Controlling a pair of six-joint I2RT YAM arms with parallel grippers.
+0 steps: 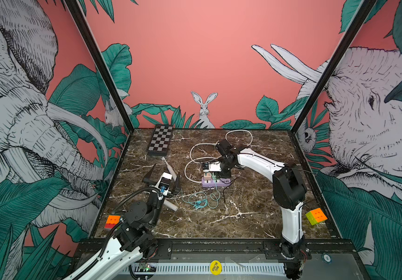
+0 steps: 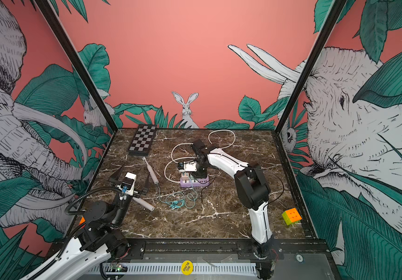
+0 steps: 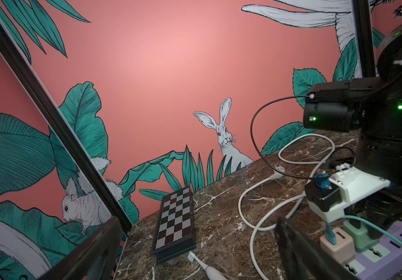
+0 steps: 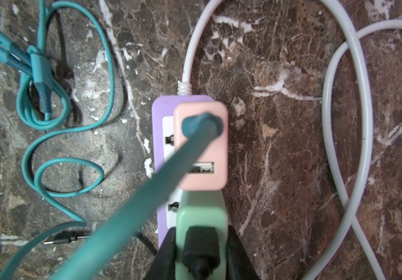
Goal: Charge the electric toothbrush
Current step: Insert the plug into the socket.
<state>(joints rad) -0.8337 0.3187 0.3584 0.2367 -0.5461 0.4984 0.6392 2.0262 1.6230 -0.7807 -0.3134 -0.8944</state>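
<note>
The right arm's jaws were closed on the mint-green adapter [image 4: 201, 215], which sat plugged into the purple power strip [image 1: 215, 182] at mid-frame, probably to steady the strip. The left arm's jaws were wide open and empty, left of centre, held much higher than the electric toothbrush [image 2: 151, 172], which lay flat on the surface [image 1: 243, 213]. A teal cable [image 4: 146, 191] ran from the pink adapter [image 4: 219, 150] towards the toothbrush's base; whether it was seated there could not be told. The white cord [image 4: 188, 60] looped behind the strip, crowding that side. The lower middle of the surface lay bare. The chessboard [image 1: 159, 140] sat well apart at the back edge.
</note>
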